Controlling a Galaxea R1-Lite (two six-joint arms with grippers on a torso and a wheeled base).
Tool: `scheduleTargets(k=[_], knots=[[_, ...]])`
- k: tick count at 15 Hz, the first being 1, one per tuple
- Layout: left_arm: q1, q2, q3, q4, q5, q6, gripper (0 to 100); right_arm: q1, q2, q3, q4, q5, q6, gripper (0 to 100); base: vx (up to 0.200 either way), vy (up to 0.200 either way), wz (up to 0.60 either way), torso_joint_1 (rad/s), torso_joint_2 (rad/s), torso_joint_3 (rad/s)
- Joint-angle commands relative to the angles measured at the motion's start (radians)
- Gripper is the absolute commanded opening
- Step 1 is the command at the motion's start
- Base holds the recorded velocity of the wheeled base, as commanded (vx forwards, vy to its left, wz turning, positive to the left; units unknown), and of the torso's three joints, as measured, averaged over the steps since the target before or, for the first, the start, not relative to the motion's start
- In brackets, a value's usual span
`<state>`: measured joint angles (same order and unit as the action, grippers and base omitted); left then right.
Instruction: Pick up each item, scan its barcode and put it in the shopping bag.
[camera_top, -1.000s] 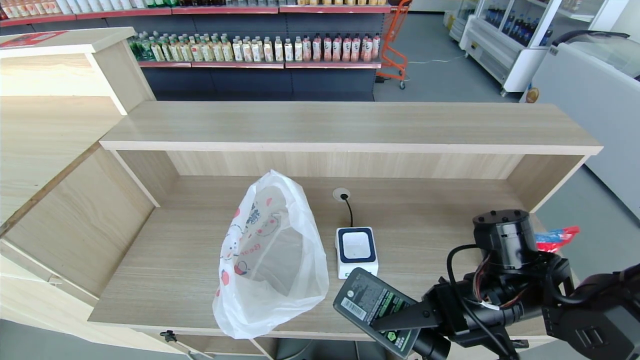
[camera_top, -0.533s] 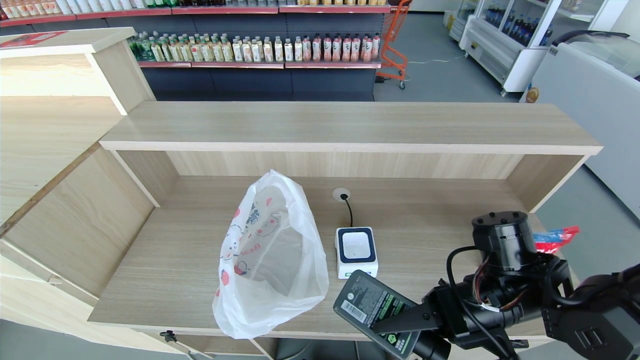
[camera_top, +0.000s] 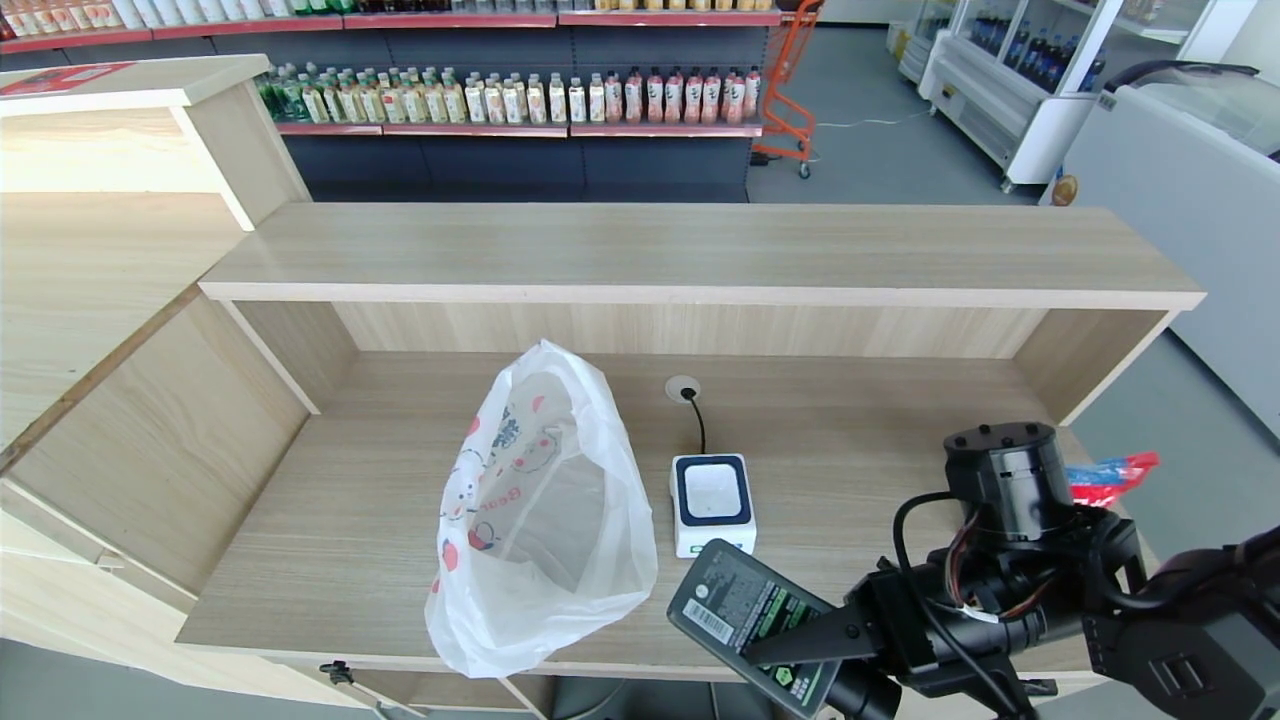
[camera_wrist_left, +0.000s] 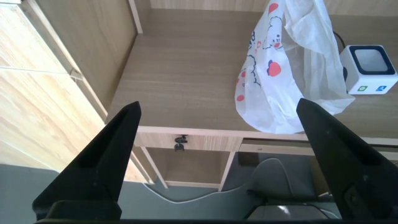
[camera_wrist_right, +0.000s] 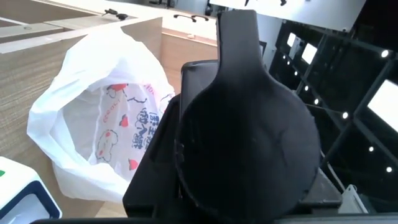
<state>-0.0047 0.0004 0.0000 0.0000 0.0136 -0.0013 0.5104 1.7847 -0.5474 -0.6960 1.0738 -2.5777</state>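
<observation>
A dark flat package (camera_top: 738, 608) with a white barcode label is held tilted over the counter's front edge. My right gripper (camera_top: 800, 645) is shut on its lower end. The package is held up just in front of the white barcode scanner (camera_top: 712, 498), label side up. The white printed shopping bag (camera_top: 540, 510) stands open to the left of the scanner and also appears as the bag (camera_wrist_right: 106, 124) beyond the held package. My left gripper (camera_wrist_left: 217, 162) hangs open and empty off the counter's front left, with the bag (camera_wrist_left: 280, 81) and scanner (camera_wrist_left: 370, 68) ahead of it.
A blue and red wrapped item (camera_top: 1110, 475) lies at the counter's far right edge, behind my right wrist. The wooden counter (camera_top: 340, 520) has side walls and a raised shelf (camera_top: 700, 250) at the back. The scanner's cable (camera_top: 697, 420) runs to a hole behind it.
My right gripper and the package held still. Bag, scanner and left arm have not moved.
</observation>
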Motion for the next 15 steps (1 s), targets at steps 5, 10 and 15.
scheduleTargets(k=[5,10,15], knots=[[0.000,0.000,0.000,0.000,0.000,0.000,100,-0.007,-0.108,-0.029,0.030,-0.003,0.389,0,0.000,0.000,0.00,0.000,0.00,0.000],[0.000,0.000,0.000,0.000,0.000,0.000,100,-0.351,-0.436,0.050,0.023,-0.181,1.392,0,0.000,0.000,0.00,0.000,0.00,0.000],[0.000,0.000,0.000,0.000,0.000,0.000,100,-0.326,-0.442,0.038,0.116,-0.581,2.414,0,0.000,0.000,0.00,0.000,0.00,0.000]])
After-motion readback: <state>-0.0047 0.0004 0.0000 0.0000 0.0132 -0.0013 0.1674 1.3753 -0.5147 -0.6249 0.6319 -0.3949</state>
